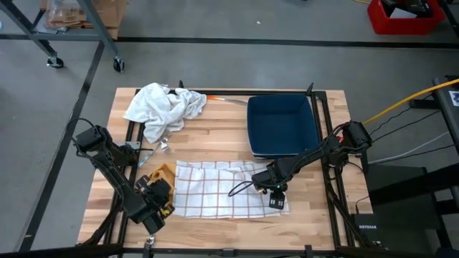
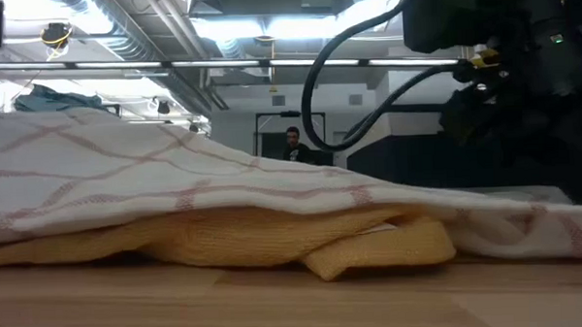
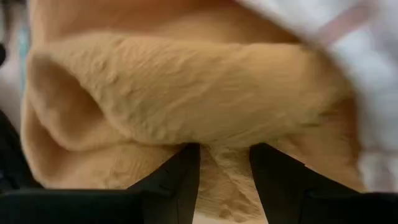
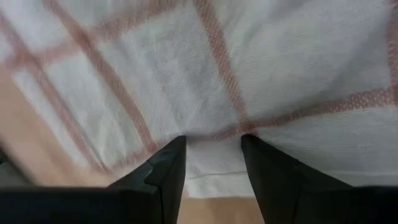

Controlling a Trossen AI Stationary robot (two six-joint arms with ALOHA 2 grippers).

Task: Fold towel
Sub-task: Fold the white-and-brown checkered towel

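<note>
High view shows the checked towel (image 1: 229, 189) spread flat along the near half of the bench (image 1: 215, 137), with my two arms set at its two ends, which I take as the setup for lifting one side over the other. My left gripper (image 1: 156, 203) sits at the towel's left end, where a yellow cloth (image 1: 161, 179) lies bunched partly under the checked fabric. In the left wrist view that cloth (image 3: 186, 106) fills the frame and my fingers (image 3: 174, 186) stand apart with a ridge of yellow fabric running down between them; I cannot tell whether they have bitten on it. My right gripper (image 1: 277, 193) is down at the towel's right end, fingers (image 4: 165, 177) apart and pressed at the hem (image 4: 214, 171), with bare wood just beyond it, so the edge is reachable from that side.

Room is mixed. A crumpled white cloth (image 1: 163, 107) lies at the far left and a blue tray (image 1: 282, 126) sits just beyond the towel's far edge, touching or nearly so. Folding away from me would run into the tray. The strip of bench on the near side is narrow. I judge the yellow cloth the main nuisance: a pinch on the left could take it instead of the towel.
</note>
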